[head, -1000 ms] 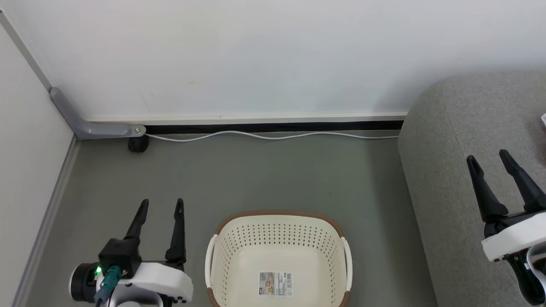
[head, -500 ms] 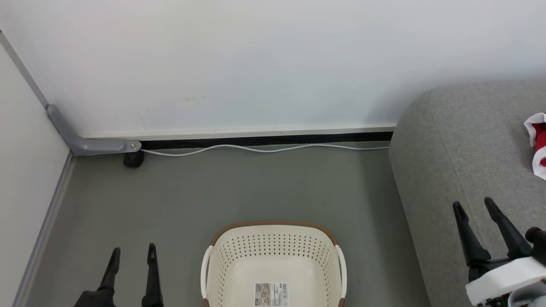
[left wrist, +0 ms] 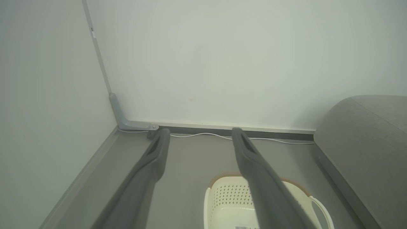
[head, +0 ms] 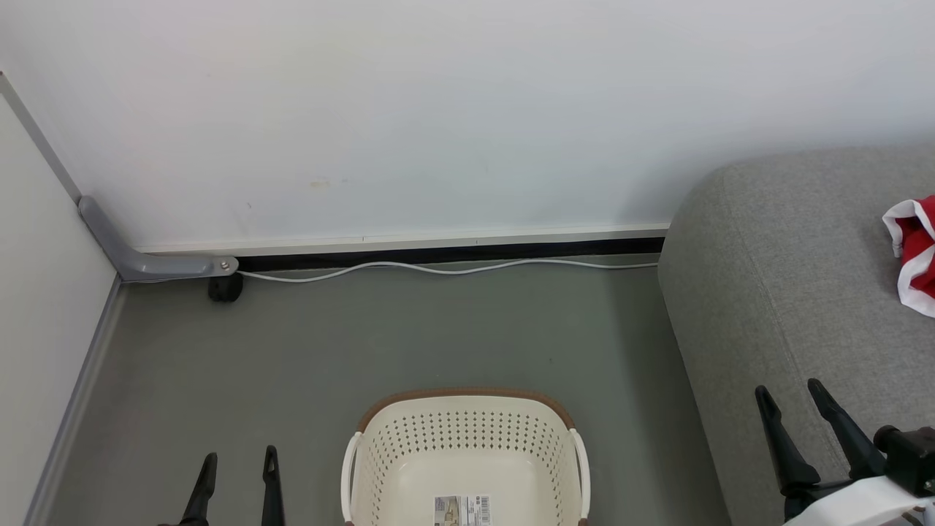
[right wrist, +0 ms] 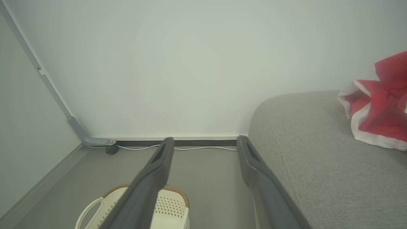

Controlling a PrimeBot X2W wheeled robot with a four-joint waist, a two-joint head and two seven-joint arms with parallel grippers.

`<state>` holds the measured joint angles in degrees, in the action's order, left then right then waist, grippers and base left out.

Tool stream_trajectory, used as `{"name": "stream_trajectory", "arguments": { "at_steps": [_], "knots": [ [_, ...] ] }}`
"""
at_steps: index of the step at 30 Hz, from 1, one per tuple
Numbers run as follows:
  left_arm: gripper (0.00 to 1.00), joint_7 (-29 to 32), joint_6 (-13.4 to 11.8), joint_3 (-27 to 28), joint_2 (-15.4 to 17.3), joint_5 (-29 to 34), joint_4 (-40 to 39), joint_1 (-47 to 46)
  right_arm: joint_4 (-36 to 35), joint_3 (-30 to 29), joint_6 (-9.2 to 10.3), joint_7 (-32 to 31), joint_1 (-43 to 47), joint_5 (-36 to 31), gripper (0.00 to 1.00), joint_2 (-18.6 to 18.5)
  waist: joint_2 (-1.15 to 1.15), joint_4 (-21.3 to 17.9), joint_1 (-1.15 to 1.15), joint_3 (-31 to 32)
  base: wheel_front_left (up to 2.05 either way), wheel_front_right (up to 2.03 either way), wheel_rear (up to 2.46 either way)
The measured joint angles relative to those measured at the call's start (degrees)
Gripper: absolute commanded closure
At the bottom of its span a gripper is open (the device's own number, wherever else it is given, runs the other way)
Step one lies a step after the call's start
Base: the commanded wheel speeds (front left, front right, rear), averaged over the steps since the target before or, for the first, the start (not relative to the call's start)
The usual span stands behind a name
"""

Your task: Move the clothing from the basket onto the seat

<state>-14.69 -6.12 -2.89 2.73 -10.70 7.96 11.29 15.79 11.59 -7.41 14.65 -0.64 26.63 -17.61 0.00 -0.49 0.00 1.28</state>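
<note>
While the dark two-fingered left claw (head: 240,454) and right claw (head: 790,389) hang spread and empty, flanking the cream perforated plastic basket (head: 467,394), red white-trimmed clothing (head: 913,248) lies right of it on the grey woven sofa (head: 789,292). Transfer looks finished; next, I'd say, just park the arms.

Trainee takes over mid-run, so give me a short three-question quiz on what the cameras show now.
1. Where does the red clothing lie? A) in the basket B) on the grey seat C) on the floor
2. True or false: the left gripper and the right gripper both have fingers spread, holding nothing.
3. What is stuck to the basket's inner bottom?
Key: 1 B; 2 true; 3 a barcode sticker.
</note>
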Motion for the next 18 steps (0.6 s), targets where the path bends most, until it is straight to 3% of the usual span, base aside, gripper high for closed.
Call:
{"name": "stream_trajectory", "arguments": {
  "at_steps": [17,18],
  "knots": [
    [0.00,0.0,0.0,-0.7,0.0,-0.8,0.6,0.0,1.6,0.5,0.00,0.0,0.0,-0.5,0.00,0.4,0.00,0.0,0.00,0.2,0.00,0.00,0.00],
    [1.00,0.0,0.0,-0.7,0.0,-0.8,0.7,0.0,1.6,0.3,0.00,0.0,0.0,-0.5,1.00,0.5,0.00,0.0,0.00,0.2,0.00,0.00,0.00]
  ]
}}
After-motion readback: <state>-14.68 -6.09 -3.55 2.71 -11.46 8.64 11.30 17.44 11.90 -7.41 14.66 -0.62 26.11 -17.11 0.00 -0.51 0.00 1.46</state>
